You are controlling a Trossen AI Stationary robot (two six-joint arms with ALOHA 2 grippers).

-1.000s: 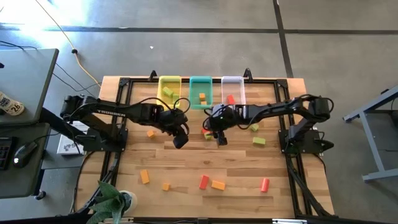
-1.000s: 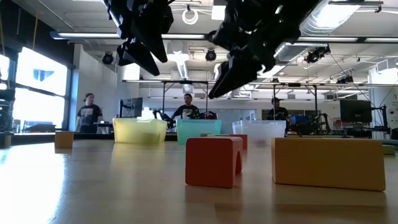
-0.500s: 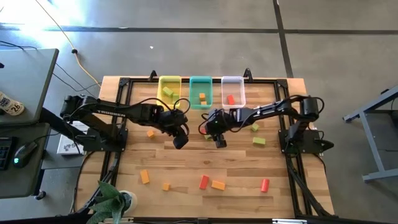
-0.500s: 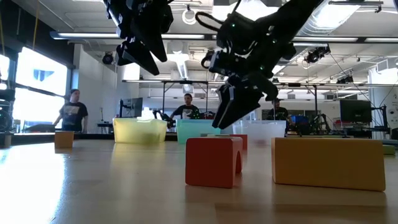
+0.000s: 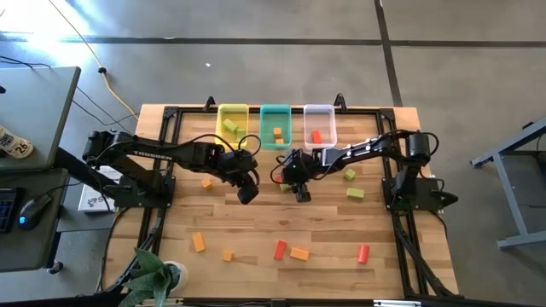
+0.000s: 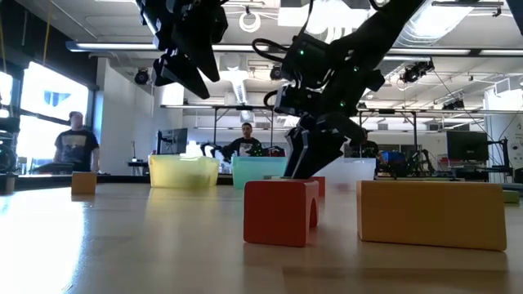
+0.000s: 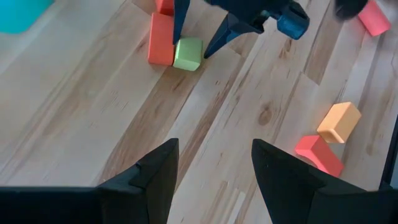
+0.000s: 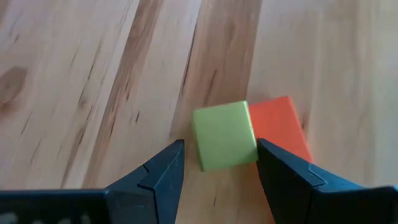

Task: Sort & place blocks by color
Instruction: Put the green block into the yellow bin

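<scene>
Both arms are black, built of slim links with bulkier joint housings. The left arm (image 5: 153,153) carries small white lettering along its long link; a thin black cable loops off it near the wrist. The right arm (image 5: 367,152) has a similar cable loop by its wrist. Each gripper has two dark, tapering, wedge-shaped fingers (image 8: 163,174). A blue cylindrical part (image 7: 291,22) sits behind the right gripper.

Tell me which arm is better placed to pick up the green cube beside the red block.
Right: its gripper is open astride the green cube; the left gripper hangs farther off.
</scene>
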